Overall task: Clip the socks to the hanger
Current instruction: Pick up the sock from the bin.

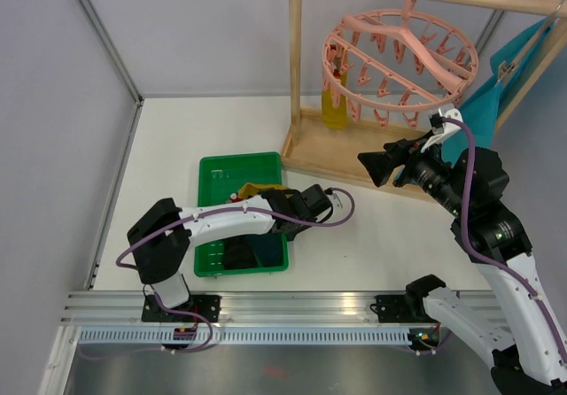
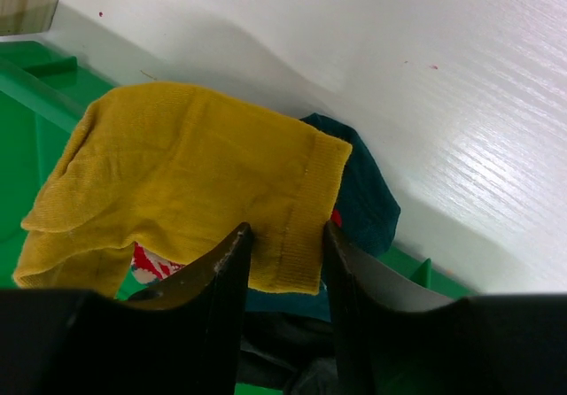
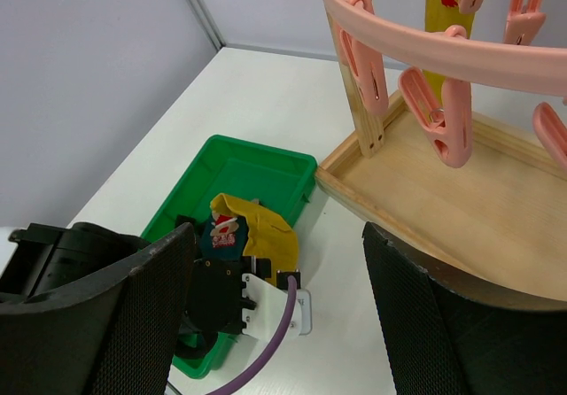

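Observation:
The socks lie heaped in a green tray [image 1: 232,163]. A mustard yellow sock [image 2: 195,174] is on top, draped over the tray's right rim. Under it are a dark teal sock [image 2: 363,191], a red-and-white one [image 2: 151,262] and a black one [image 1: 237,256]. My left gripper [image 2: 285,231] is closing on the yellow sock's cuff, one fingertip on each side of it. The pink ring hanger [image 1: 399,58] hangs by its hook from the wooden rack's top bar. My right gripper [image 1: 379,169] stands open and empty above the table, below the hanger.
The wooden frame rack [image 1: 354,160] stands on its flat base at the back right. A large teal cloth [image 1: 496,85] hangs at its right end. A yellow piece [image 1: 334,107] dangles from a peg on the hanger's left side. Grey walls close the back and left.

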You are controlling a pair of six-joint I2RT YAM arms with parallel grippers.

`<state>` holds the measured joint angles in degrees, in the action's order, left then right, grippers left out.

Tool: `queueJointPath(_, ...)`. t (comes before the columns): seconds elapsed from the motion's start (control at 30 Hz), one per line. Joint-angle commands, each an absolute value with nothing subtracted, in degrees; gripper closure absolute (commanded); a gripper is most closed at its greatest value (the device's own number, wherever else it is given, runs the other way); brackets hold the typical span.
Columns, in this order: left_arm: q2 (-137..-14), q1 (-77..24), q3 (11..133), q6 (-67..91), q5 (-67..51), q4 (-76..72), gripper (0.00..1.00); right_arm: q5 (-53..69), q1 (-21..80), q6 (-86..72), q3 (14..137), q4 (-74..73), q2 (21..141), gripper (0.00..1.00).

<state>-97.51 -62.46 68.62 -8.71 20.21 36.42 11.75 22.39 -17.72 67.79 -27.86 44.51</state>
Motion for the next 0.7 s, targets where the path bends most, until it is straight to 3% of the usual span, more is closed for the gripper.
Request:
queueJointPath(0.0, -98.35, -62.93, 71.1, -10.63, 23.38, 37.7, 0.57, 11.07, 22.59, -17.05, 67.5, -26.72, 43.77, 0.17)
queueJointPath(0.13, -98.35, -62.93, 71.28, -10.72, 23.64, 37.62, 0.65, 10.72, 22.59, -16.96, 67.5, -26.81, 43.51, 0.18)
queueJointPath(0.47, -98.0, -62.93, 74.52, -10.37, 23.38, 39.29, 0.96, 10.37, 22.59, -16.7, 67.85, -27.25, 43.15, 0.18)
queueJointPath(0.67, -95.28, -62.67, 81.36, -9.41, 22.94, 43.32, 0.98, 9.85, 22.59, -16.0, 67.76, -26.89, 43.24, 0.18)
